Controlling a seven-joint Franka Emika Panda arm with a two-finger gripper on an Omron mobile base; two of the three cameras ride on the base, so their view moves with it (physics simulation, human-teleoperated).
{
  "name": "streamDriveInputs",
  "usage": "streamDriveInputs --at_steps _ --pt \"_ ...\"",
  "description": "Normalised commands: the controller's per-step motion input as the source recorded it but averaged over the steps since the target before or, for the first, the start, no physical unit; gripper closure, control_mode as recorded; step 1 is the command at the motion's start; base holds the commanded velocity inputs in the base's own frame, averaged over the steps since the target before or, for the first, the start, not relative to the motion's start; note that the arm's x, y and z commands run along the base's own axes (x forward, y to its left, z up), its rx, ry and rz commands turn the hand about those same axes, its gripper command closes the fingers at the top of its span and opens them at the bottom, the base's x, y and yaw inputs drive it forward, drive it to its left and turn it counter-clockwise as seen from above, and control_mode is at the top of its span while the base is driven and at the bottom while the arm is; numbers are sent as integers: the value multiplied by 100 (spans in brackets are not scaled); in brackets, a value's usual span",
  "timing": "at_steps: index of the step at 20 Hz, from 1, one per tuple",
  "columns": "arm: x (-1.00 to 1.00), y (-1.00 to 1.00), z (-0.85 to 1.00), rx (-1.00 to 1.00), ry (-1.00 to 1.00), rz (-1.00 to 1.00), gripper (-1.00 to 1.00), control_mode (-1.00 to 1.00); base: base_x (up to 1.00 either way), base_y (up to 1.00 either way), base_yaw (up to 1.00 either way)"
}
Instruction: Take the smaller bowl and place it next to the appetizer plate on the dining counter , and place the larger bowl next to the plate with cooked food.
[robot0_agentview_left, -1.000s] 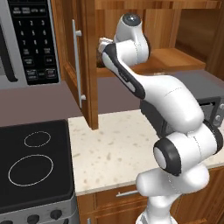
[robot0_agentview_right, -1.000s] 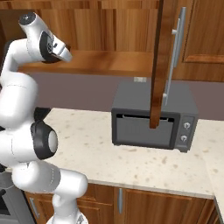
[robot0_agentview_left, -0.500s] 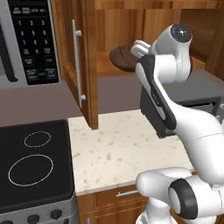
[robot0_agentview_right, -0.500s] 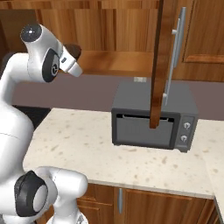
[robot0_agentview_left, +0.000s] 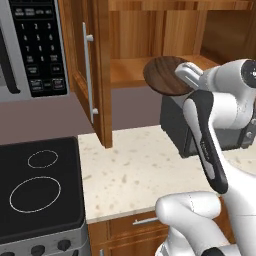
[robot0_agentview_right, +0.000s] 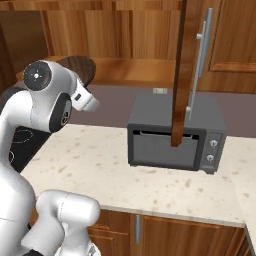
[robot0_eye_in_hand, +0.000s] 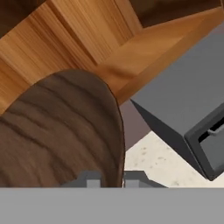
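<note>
Left base view: a wooden kitchen with an open wall cabinet (robot0_agentview_left: 150, 45) above a beige speckled counter (robot0_agentview_left: 135, 170), a black stove (robot0_agentview_left: 37, 195) to the left and a dark toaster oven (robot0_agentview_left: 180, 125) to the right. The smaller bowl (robot0_agentview_left: 167, 76) hangs in the air in front of the cabinet shelf, above the toaster oven, tipped up on edge so its round face looks out toward the camera.

Right base view: the same counter (robot0_agentview_right: 100, 170) and toaster oven (robot0_agentview_right: 172, 137); the smaller bowl (robot0_agentview_right: 80, 68) peeks out as a dark disc behind the arm's upper joint, near the shelf edge.

Hand view: the gripper (robot0_eye_in_hand: 109, 178) is closed on the smaller bowl (robot0_eye_in_hand: 61, 131), pinching its rim. The bowl's face fills the left, its rim standing upright between the fingers. It looks rigid, light and smooth, so a rim pinch suits it, though it may pivot in the grip if swung fast
</note>
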Motion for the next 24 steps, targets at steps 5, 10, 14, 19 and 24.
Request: streamDriveInputs --at_steps 5,10,14,19,24 --pt "-35 0 10 -1 0 0 100 100 -12 0 0" --pt "0 0 0 0 0 0 100 100 -90 10 0" --pt "0 0 0 0 0 0 100 100 -100 12 0" --pt "0 0 0 0 0 0 100 100 -100 32 6" --pt "0 0 0 0 0 0 100 100 -100 37 6"
